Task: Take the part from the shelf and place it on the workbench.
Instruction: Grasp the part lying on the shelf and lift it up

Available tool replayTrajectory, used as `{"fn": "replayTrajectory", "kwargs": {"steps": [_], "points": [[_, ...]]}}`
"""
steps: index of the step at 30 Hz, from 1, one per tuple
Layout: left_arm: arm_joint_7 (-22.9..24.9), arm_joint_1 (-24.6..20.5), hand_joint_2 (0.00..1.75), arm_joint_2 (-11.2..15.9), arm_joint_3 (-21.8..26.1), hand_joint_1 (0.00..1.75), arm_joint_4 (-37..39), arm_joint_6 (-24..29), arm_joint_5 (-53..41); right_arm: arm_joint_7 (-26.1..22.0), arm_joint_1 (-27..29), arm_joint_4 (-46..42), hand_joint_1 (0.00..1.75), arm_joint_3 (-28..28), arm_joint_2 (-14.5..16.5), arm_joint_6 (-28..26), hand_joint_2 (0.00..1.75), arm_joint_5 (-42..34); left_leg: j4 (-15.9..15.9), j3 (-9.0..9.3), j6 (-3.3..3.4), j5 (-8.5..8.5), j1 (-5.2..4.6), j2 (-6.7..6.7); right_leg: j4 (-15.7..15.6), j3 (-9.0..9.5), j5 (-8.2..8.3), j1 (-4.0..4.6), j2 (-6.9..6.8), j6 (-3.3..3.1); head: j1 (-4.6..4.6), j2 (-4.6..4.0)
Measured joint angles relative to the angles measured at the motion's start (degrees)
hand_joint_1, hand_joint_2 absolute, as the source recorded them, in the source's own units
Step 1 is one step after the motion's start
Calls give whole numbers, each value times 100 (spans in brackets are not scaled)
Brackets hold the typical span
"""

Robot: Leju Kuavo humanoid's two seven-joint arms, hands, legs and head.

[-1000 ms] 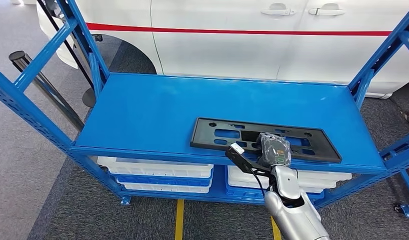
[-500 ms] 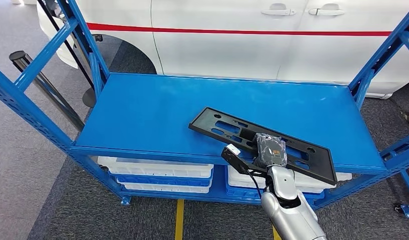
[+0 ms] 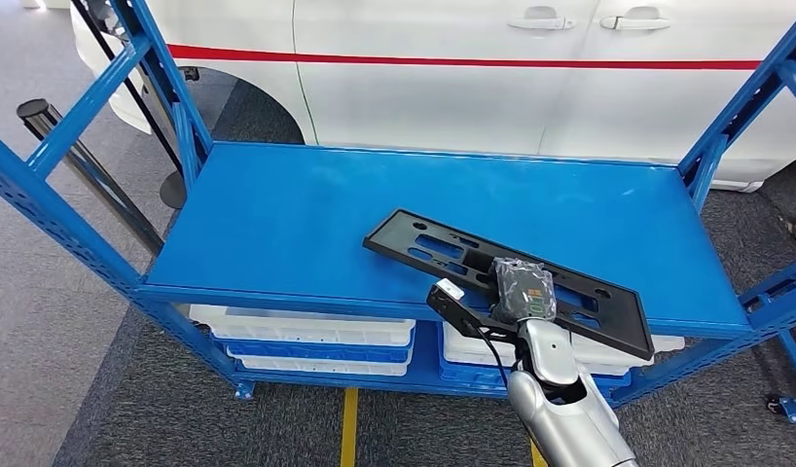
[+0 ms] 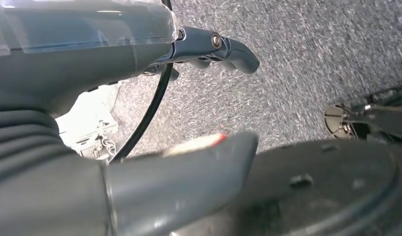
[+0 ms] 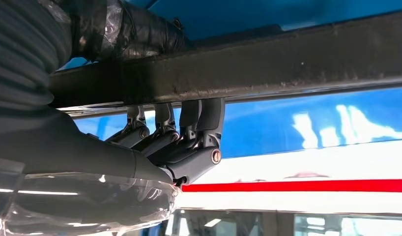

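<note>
Since 1 second ago the part (image 3: 511, 282), a long flat black plastic panel with cut-out slots, has swung from lying square along the shelf's front edge to sitting askew, its right end now raised and jutting past that edge; over the last half second it has barely shifted further. The right hand (image 3: 524, 290) grips it near the middle of its near edge, and in the right wrist view the fingers (image 5: 182, 130) curl up around the panel's dark edge, pressed side by side. The panel's far left corner looks close to or touching the shelf (image 3: 307, 214), though contact cannot be confirmed. The left hand (image 4: 140, 64) hangs low over grey carpet, its dark fingers (image 4: 228, 46) bent with nothing in them. So the pick is under way: the part is grasped and partly lifted, but not yet clear of the shelf, and the carry and the placing on the workbench remain. The shelf is a blue steel rack with white trays (image 3: 307, 336) stacked beneath, a white car (image 3: 530, 78) with a red stripe standing behind it.
</note>
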Motion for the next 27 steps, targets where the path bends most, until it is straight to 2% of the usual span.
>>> {"fn": "replayTrajectory", "kwargs": {"steps": [3, 7, 11, 16, 18, 20, 21, 23, 25, 26, 27], "points": [[-131, 8, 175, -23, 71, 0, -1, 161, 83, -81, 67, -333, 175, 84, -87, 11, 175, 55, 0, -8, 0, 0, 0, -2, 0, -8, 0, 0, -2, 0, -1, 0], [-96, 17, 175, -42, 157, 0, 0, 141, 91, -286, 53, -1124, 175, 253, -401, 69, 175, 329, 1, -22, 1, 1, -1, -2, 0, -20, 1, -1, -2, 0, 0, 0], [297, 19, 175, -42, 166, 0, 1, 221, -26, -462, -61, -2171, 175, 356, -715, 145, 175, 442, 10, -29, 2, -1, -7, -2, -4, -24, 4, -6, -2, 4, 0, 0], [929, 3, 175, -39, 166, 0, 1, 13, -46, -623, -392, -3327, 175, 638, -1220, 170, 175, 744, 40, -52, 8, -6, -31, -5, -11, -34, 13, -36, -7, 19, -1, 0], [1013, -1, 175, -32, 151, 0, 0, -41, -128, -655, -465, -3633, 175, 744, -1422, 176, 175, 781, 45, -60, 22, -8, -39, -7, -19, -34, 23, -44, -11, 36, -1, 0], [978, -4, 175, -23, 119, 0, 0, -94, -219, -665, -504, -3817, 175, 818, -1609, 150, 175, 805, 10, -56, 70, 34, -18, -4, -16, -30, 25, -44, -9, 67, -1, 0], [946, -8, 175, -20, 106, 0, 0, -117, -239, -668, -515, -3876, 175, 837, -1695, 119, 175, 811, -25, -49, 103, 70, 1, -2, 33, -47, -28, -39, 0, 81, 1, 0], [889, -16, 175, -15, 95, 0, 0, -149, -243, -671, -529, -3945, 175, 859, -1858, 37, 175, 816, -83, -55, 158, 132, 34, 5, 413, -207, -315, -30, 26, 94, 5, 0], [866, -22, 175, -8, 91, 0, 0, -152, -236, -676, -524, -3967, 175, 877, -1992, -14, 175, 817, -70, -102, 174, 150, 32, 6, 1157, -541, -684, -26, 48, 103, 5, 0], [863, -21, 175, -4, 89, 0, -1, -152, -234, -679, -517, -3970, 175, 884, -2045, -20, 175, 817, -50, -128, 175, 153, 32, 5, 1450, -672, -760, -29, 55, 109, 6, 0], [864, -21, 175, -1, 86, 0, -1, -152, -233, -682, -512, -3970, 175, 889, -2092, -21, 175, 815, -25, -153, 173, 154, 32, 4, 1575, -729, -727, -36, 59, 113, 5, 0]]}}
